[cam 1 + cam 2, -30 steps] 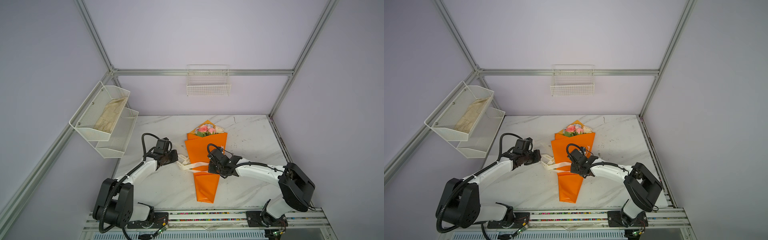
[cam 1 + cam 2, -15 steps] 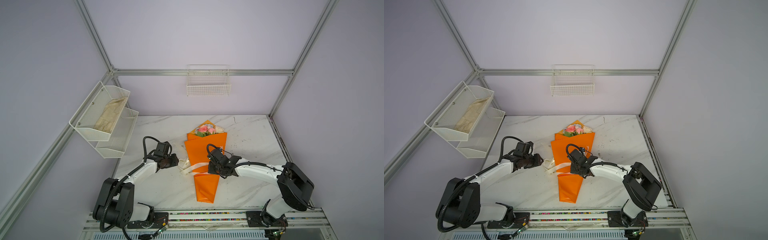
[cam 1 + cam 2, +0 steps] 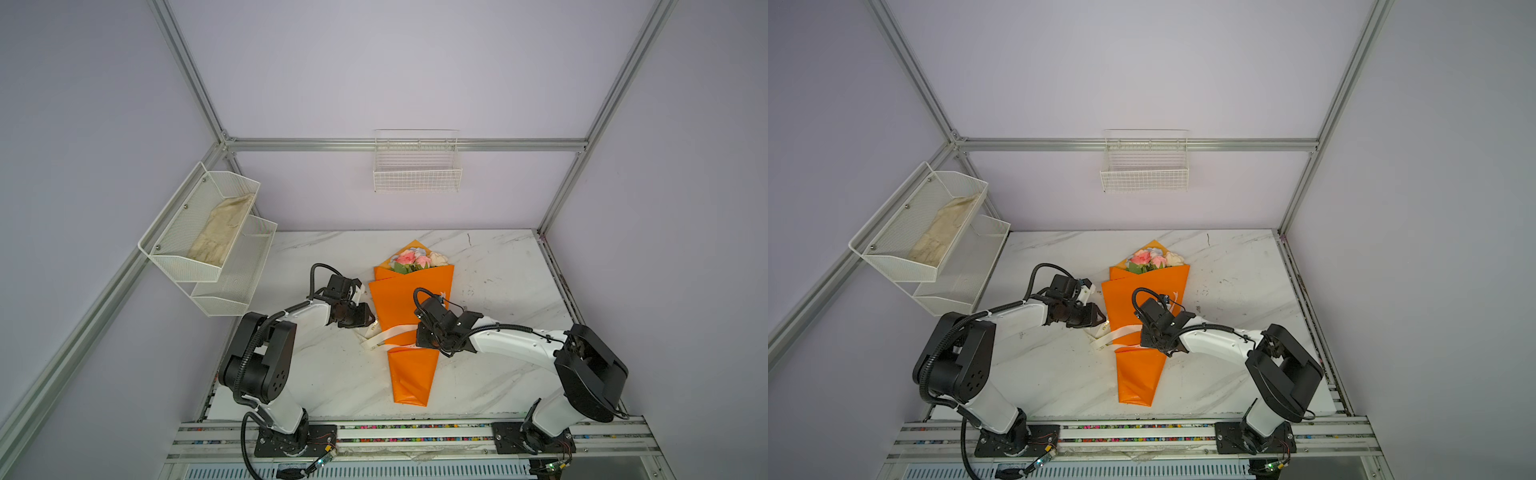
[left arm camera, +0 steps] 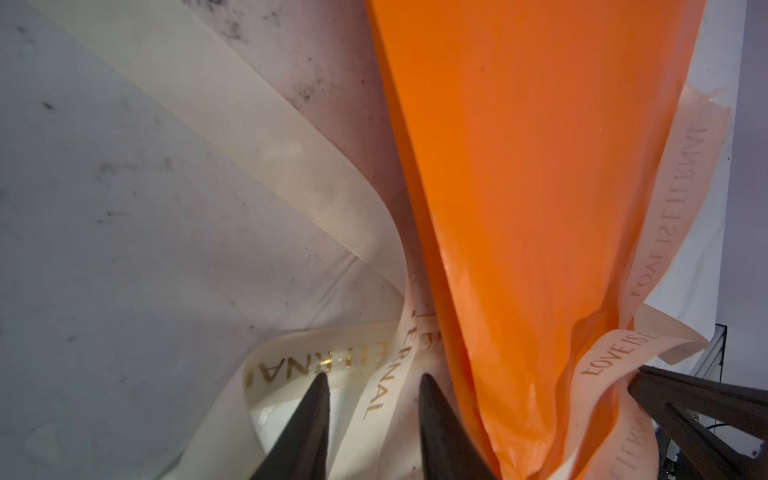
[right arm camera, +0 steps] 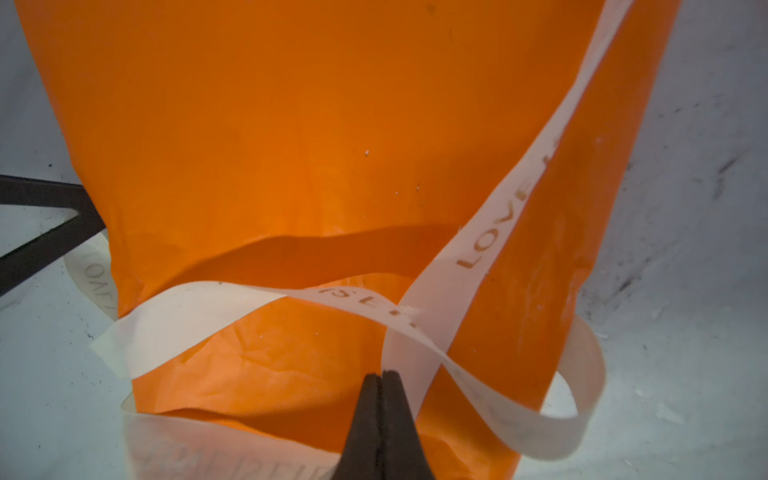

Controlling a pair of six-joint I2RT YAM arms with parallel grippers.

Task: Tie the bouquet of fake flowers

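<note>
In both top views, the bouquet of fake flowers (image 3: 399, 303) lies flat at the middle of the white marble tabletop (image 3: 498, 291). Its narrow folded end points to 6 o'clock and its blooms to 12 o'clock.

The left gripper (image 3: 370, 322) sits at the bouquet's 9 o'clock side, just beside the paper's edge. In the left wrist view we see its black fingers (image 4: 311, 415) standing apart, unclamped. A strand of the cream ribbon with gold printed lettering (image 4: 291, 166) runs through the gap between them.

The right gripper (image 3: 419, 340) comes in from 3 o'clock and reaches over the bouquet's waist. In the right wrist view its fingers (image 5: 370, 415) are pressed tight together. Their tips rest where two ribbon strands cross on the paper, and we cannot tell whether any ribbon is caught between them.

The glossy orange wrapping paper (image 5: 291, 124) forms a long cone, smooth above the waist and creased below it. The ribbon hangs slack around the waist in loose loops, and we can read the word "LOVE" on it.

Toward 12 o'clock, pink, white and cream roses (image 3: 415, 259) with green leaves show at the paper's open mouth.

Beyond them a white wire basket (image 3: 417, 174) hangs on the back wall. At 10 o'clock a white mesh shelf (image 3: 166, 253) holds a beige cloth (image 3: 220, 228).
</note>
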